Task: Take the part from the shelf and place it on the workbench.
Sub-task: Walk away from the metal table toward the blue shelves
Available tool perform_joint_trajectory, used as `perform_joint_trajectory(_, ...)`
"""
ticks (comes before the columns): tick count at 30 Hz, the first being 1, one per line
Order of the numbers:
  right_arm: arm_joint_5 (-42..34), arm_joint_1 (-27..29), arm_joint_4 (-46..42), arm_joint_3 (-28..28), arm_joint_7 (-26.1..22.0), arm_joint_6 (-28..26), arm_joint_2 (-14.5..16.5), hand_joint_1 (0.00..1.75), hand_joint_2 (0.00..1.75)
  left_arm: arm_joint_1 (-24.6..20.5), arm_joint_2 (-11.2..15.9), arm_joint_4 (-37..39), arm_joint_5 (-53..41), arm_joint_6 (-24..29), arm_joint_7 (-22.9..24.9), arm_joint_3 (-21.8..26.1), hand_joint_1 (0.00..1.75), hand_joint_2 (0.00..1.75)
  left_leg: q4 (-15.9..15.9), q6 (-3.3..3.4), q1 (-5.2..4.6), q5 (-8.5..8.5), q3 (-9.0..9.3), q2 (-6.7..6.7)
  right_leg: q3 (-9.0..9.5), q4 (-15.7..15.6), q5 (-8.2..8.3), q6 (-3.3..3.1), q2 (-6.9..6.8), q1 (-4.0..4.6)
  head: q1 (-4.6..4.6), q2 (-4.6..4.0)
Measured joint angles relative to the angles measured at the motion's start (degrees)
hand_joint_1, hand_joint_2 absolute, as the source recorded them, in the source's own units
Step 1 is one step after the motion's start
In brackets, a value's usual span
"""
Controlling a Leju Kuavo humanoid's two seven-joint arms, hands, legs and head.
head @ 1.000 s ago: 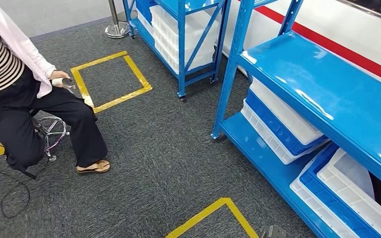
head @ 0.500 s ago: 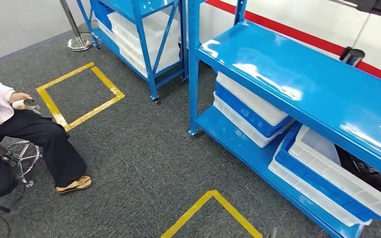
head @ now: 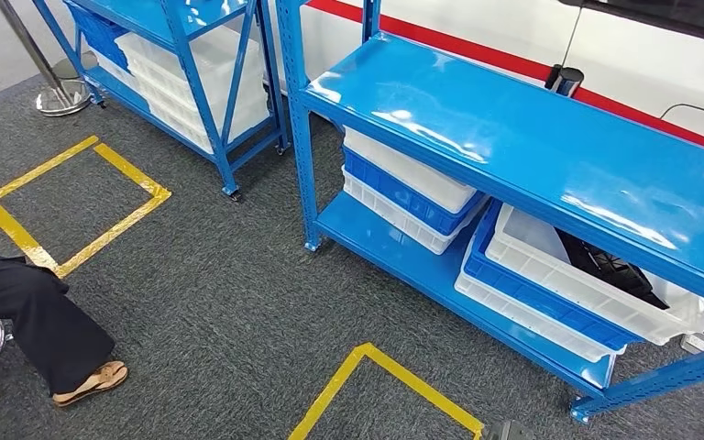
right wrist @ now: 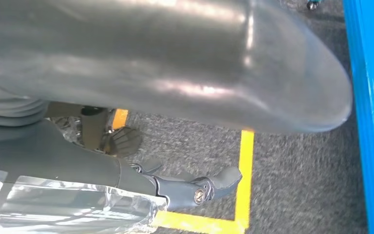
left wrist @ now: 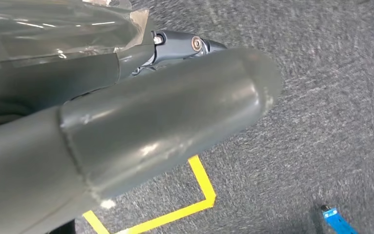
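Observation:
A black part (head: 610, 266) lies in a white bin (head: 568, 295) on the lower level of the blue shelf (head: 513, 137), at the right of the head view. The shelf's top level is bare. My left hand (left wrist: 141, 131) hangs over grey carpet with its dark fingers (left wrist: 185, 46) straight and nothing in them. My right hand (right wrist: 175, 87) hangs beside the shelf's blue edge (right wrist: 370, 122), its fingers (right wrist: 199, 190) also stretched out and holding nothing.
Stacked white and blue bins (head: 403, 179) fill the shelf's lower left. A second blue shelf (head: 192, 64) and a stanchion base (head: 60, 96) stand behind. Yellow tape squares (head: 73, 206) mark the carpet. A seated person's leg (head: 27, 312) is at the left edge.
The camera has turned right: the whole scene has slid left, the seated person is nearly out of the picture, and the shelf with the black part has come into fuller view.

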Motion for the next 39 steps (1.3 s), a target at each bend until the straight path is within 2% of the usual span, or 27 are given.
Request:
perform_joint_trajectory(1,-0.02,0.01,0.01,0.00,-0.01,0.06,0.02,0.00,0.00,0.08,0.05,0.00,0.00,0.02,0.01,0.03,0.00,0.00,-0.03,0.23,-0.13,0.03,-0.03,0.82,-1.80,3.64,-1.72,-0.22,-1.68,-0.07,0.13,0.00)
perform_joint_trajectory(2,-0.02,0.00,0.01,0.00,-0.01,0.10,0.03,0.00,0.00,0.16,0.09,0.00,0.00,0.05,0.02,0.06,0.00,0.00,-0.02,0.35,-0.23,0.02,-0.10,1.72,-3.82,7.79,-3.47,-0.31,-2.53,-0.14,0.24,0.00)
perform_joint_trajectory(4,-0.03,0.15,0.02,0.00,-0.02,0.14,0.04,0.00,0.00,0.21,0.10,0.01,-0.09,0.09,0.10,0.10,0.00,0.00,0.01,0.36,-0.38,-0.02,-0.20,3.43,-6.29,13.22,-5.28,0.08,-3.07,-0.34,0.26,0.00)
perform_joint_trajectory(5,-0.04,0.27,0.03,0.00,-0.02,0.15,0.02,0.00,0.00,0.19,0.07,0.02,-0.18,0.09,0.16,0.10,0.00,0.00,0.03,0.30,-0.40,-0.05,-0.20,4.15,-5.71,12.46,-4.80,0.52,-3.25,-0.39,0.28,0.00)
perform_joint_trajectory(6,-0.06,0.36,0.03,0.00,-0.02,0.15,-0.02,0.00,0.00,0.18,0.02,0.04,-0.28,0.09,0.23,0.10,0.00,0.00,0.03,0.21,-0.39,-0.11,-0.16,4.83,-3.97,9.49,-3.67,0.97,-3.67,-0.44,0.29,0.00)
perform_joint_trajectory(7,-0.08,0.38,0.03,0.00,-0.04,0.19,-0.06,0.00,0.00,0.17,-0.03,0.05,-0.40,0.08,0.30,0.09,0.00,0.00,0.06,0.05,-0.43,-0.21,-0.02,5.47,-1.38,5.02,-2.26,1.33,-4.90,-0.47,0.30,0.00)
perform_joint_trajectory(9,-0.16,0.26,0.03,0.00,-0.24,0.36,-0.08,0.00,0.00,0.15,-0.05,0.08,-0.68,0.07,0.39,0.07,0.00,0.00,0.12,-0.57,-0.75,-0.58,0.35,6.60,2.51,-1.86,-0.30,1.18,-7.79,-0.17,0.32,0.00)
perform_joint_trajectory(10,-0.23,0.22,0.03,0.00,-0.39,0.50,-0.07,0.00,0.00,0.12,-0.04,0.09,-0.88,0.03,0.42,0.04,0.00,0.00,0.13,-0.93,-0.91,-0.79,0.62,7.18,3.29,-3.37,0.08,0.82,-8.63,0.03,0.27,0.00)
perform_joint_trajectory(12,-0.40,0.30,0.03,-0.01,-0.67,0.75,-0.09,0.00,0.00,-0.02,-0.06,0.11,-1.17,-0.07,0.46,-0.04,0.00,0.00,-0.03,-1.60,-0.93,-1.10,1.18,8.41,3.20,-3.58,0.26,0.03,-7.65,0.27,0.20,0.00)
perform_joint_trajectory(13,-0.45,0.43,0.03,-0.01,-0.74,0.85,-0.13,0.00,0.00,-0.13,-0.08,0.11,-1.27,-0.10,0.49,-0.07,0.00,0.00,0.07,-1.92,-0.72,-1.36,1.38,8.50,3.26,-3.69,0.38,-0.32,-6.93,-0.05,0.18,0.00)
perform_joint_trajectory(15,-0.65,0.56,0.04,-0.03,-0.96,0.99,-0.22,0.00,0.00,-0.29,-0.07,0.11,-1.34,-0.11,0.53,-0.10,0.00,0.00,2.30,-2.48,-0.33,-3.25,0.78,6.19,3.61,-3.92,0.70,-1.07,-5.52,-0.67,0.05,0.00)
perform_joint_trajectory(17,-0.87,0.58,0.07,-0.05,-1.14,1.24,-0.19,0.00,0.00,-0.25,-0.03,0.14,-1.36,-0.05,0.65,-0.09,0.00,0.00,9.29,-2.67,-0.18,-7.20,-2.26,2.67,3.60,-3.93,0.90,-1.61,-4.01,-0.72,-0.18,0.00)
perform_joint_trajectory(18,-0.94,0.62,0.09,-0.05,-1.18,1.36,-0.16,0.00,0.00,-0.18,-0.03,0.16,-1.36,0.00,0.72,-0.09,0.00,0.00,13.14,-2.68,-0.18,-8.88,-4.09,1.79,3.56,-3.92,0.95,-1.76,-3.19,-0.62,-0.26,0.00)
perform_joint_trajectory(19,-0.97,0.72,0.11,-0.05,-1.20,1.44,-0.11,0.00,0.00,-0.12,-0.03,0.17,-1.36,0.05,0.79,-0.08,0.00,0.00,15.59,-2.64,-0.19,-9.47,-5.42,1.44,3.57,-3.90,0.96,-1.80,-2.30,-0.51,-0.29,0.00)
perform_joint_trajectory(20,-0.99,0.83,0.13,-0.05,-1.20,1.46,-0.12,0.00,0.00,-0.09,-0.02,0.19,-1.35,0.09,0.81,-0.08,0.00,0.00,16.25,-2.55,-0.19,-9.07,-5.97,1.31,3.62,-3.89,0.96,-1.80,-1.52,-0.44,-0.31,0.00)
perform_joint_trajectory(21,-1.01,0.94,0.14,-0.06,-1.20,1.46,-0.15,0.00,0.00,-0.09,0.00,0.19,-1.34,0.10,0.83,-0.07,0.00,0.00,14.36,-2.39,-0.18,-7.39,-5.33,1.09,3.71,-3.87,0.96,-1.78,-0.68,-0.42,-0.32,0.00)
perform_joint_trajectory(22,-1.02,1.01,0.15,-0.07,-1.20,1.46,-0.17,0.00,0.00,-0.10,0.03,0.20,-1.33,0.12,0.84,-0.07,0.00,0.00,11.17,-2.19,-0.14,-5.24,-4.04,0.59,3.81,-3.85,0.97,-1.76,0.13,-0.42,-0.32,0.00)
perform_joint_trajectory(24,-1.03,0.97,0.16,-0.07,-1.20,1.46,-0.13,0.00,0.00,-0.11,0.09,0.20,-1.32,0.13,0.86,-0.07,0.00,0.00,3.83,-1.83,-0.05,-1.80,-0.95,-1.89,3.75,-3.66,0.96,-1.54,1.63,-0.15,-0.35,0.00)
perform_joint_trajectory(26,-1.03,0.91,0.16,-0.07,-1.22,1.46,-0.07,0.00,0.00,-0.14,0.11,0.21,-1.33,0.11,0.88,-0.07,0.00,0.00,0.93,-1.56,-0.20,-1.15,0.17,-3.16,3.30,-3.59,1.09,-1.00,2.70,0.05,-0.37,0.00)
perform_joint_trajectory(28,-1.04,1.07,0.17,-0.07,-1.25,1.46,-0.12,0.00,0.00,-0.28,0.01,0.22,-1.32,0.10,0.88,-0.07,0.00,0.00,0.51,-0.92,-0.39,-0.90,0.26,-1.91,2.64,-3.81,1.35,-0.15,3.70,0.00,-0.39,0.00)
perform_joint_trajectory(30,-1.11,1.18,0.20,-0.07,-1.31,1.46,-0.22,0.00,0.00,-0.43,-0.09,0.22,-1.31,0.10,0.88,-0.08,0.00,0.00,-0.13,0.09,-0.40,-0.46,0.47,-0.41,1.35,-1.84,0.32,0.20,1.84,0.09,-0.14,0.00)
perform_joint_trajectory(32,-1.41,1.02,0.22,-0.07,-1.43,1.46,-0.27,0.00,0.00,-0.43,-0.08,0.22,-1.32,0.12,0.88,-0.07,0.00,0.00,-0.41,0.72,-0.55,-0.28,0.53,1.17,-1.53,4.36,-2.72,-0.15,-1.54,0.04,0.28,0.00)
perform_joint_trajectory(34,-2.08,0.94,0.25,-0.14,-1.84,1.32,-0.26,0.00,0.00,-0.41,-0.05,0.23,-1.32,0.15,0.90,-0.07,0.00,0.00,-0.38,0.87,-0.79,-0.32,0.45,2.49,-4.83,11.50,-5.51,-0.08,-2.79,-0.20,0.46,0.00)
perform_joint_trajectory(35,-2.25,0.99,0.26,-0.20,-2.12,0.97,-0.27,0.00,0.00,-0.46,-0.05,0.23,-1.32,0.16,0.91,-0.07,0.00,0.00,-0.36,0.86,-0.82,-0.34,0.43,2.91,-5.19,12.61,-5.74,0.25,-3.01,-0.32,0.47,0.00)
perform_joint_trajectory(36,-2.23,1.03,0.27,-0.26,-2.35,0.34,-0.28,0.00,0.00,-0.57,-0.07,0.23,-1.31,0.17,0.91,-0.08,0.00,0.00,-0.34,0.82,-0.82,-0.37,0.44,3.26,-4.42,11.59,-5.17,0.76,-3.24,-0.45,0.49,0.00)
perform_joint_trajectory(38,-1.68,0.91,0.27,-0.26,-2.55,-1.20,-0.30,0.00,0.00,-0.91,-0.12,0.22,-1.30,0.18,0.93,-0.12,0.00,0.00,-0.31,0.59,-0.75,-0.46,0.60,3.65,0.27,3.44,-2.31,1.59,-3.91,-0.69,0.55,0.00)
perform_joint_trajectory(39,-1.46,0.74,0.27,-0.24,-2.55,-1.76,-0.28,0.00,0.00,-1.09,-0.14,0.22,-1.29,0.18,0.93,-0.15,0.00,0.00,-0.28,0.32,-0.85,-0.58,0.71,3.74,2.44,-0.56,-1.08,1.61,-4.30,-0.58,0.57,0.00)
